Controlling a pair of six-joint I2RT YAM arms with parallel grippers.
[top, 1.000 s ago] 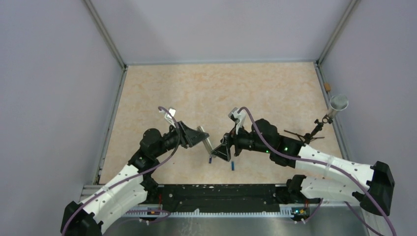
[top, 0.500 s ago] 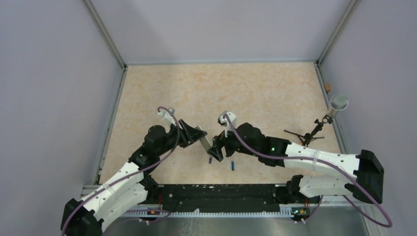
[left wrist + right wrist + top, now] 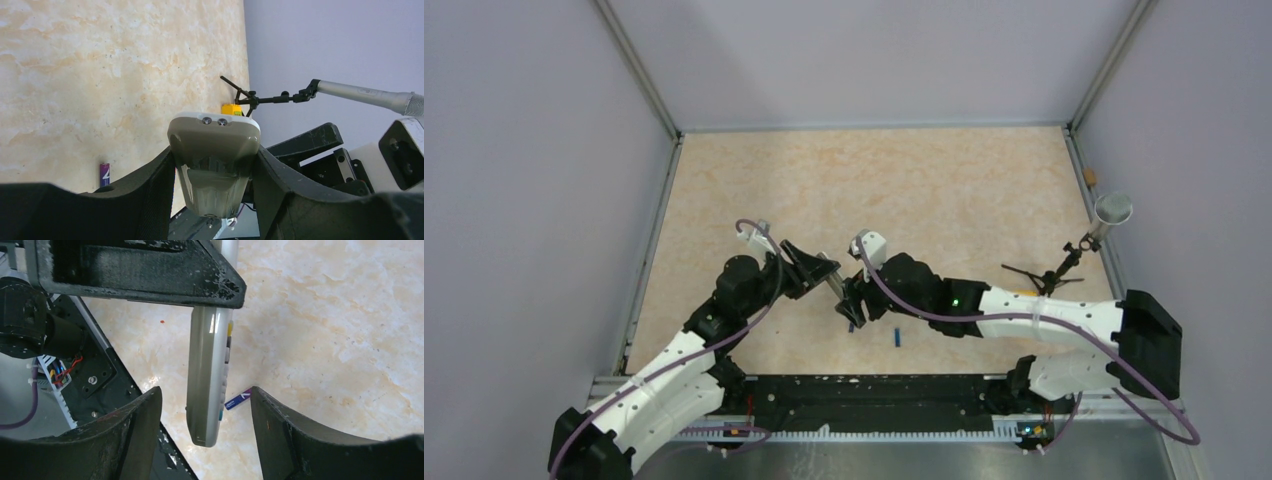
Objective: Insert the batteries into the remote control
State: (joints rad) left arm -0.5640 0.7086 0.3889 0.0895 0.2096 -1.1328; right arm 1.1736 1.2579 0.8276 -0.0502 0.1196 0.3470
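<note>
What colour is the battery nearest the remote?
The battery is blue, clearest in the right wrist view.

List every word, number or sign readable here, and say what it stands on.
Blue battery, right wrist view: white print along its side, too small to read.
Blue battery, left wrist view: a pale mark, too blurred to read.
Remote: coloured buttons, no legible labels.
No other text is visible.

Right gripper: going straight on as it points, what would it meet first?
The remote control, held by the left gripper; its free end lies between the open fingers of the right gripper. Depth unclear.
</note>
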